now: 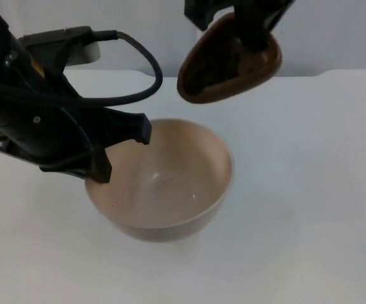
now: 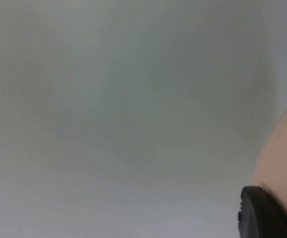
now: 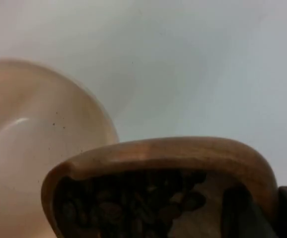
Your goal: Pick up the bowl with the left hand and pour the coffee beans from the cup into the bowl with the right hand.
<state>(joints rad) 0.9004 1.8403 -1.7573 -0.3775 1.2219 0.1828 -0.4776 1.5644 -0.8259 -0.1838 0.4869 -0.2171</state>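
**Op A:** I have the left gripper (image 1: 110, 158) clamped over the left rim of the bowl (image 1: 164, 183), one finger inside and one outside. The bowl looks lifted off the table (image 1: 309, 190), though I judge that from its shadow alone. The bowl holds nothing but a few specks.

**Op B:** I have the right gripper (image 1: 249, 31) closed on the cup (image 1: 227, 60), one finger down inside it. The cup is tipped, mouth toward the bowl, above and behind the far rim. On my wrist view the coffee beans (image 3: 133, 203) sit heaped at the lip, none out yet.

**Op A:** My worry is the offset. The cup's mouth hangs near the bowl's edge, not over the middle, so if I tip further, beans could clear the rim and scatter on the table.

**Op B:** And a one-sided rim grip may let the bowl tilt once weight lands.

**Op A:** My wrist view gives just a fingertip (image 2: 262, 213) against the bowl wall. I can't see under the bowl.

**Op B:** The cup's far side is cut off for me.
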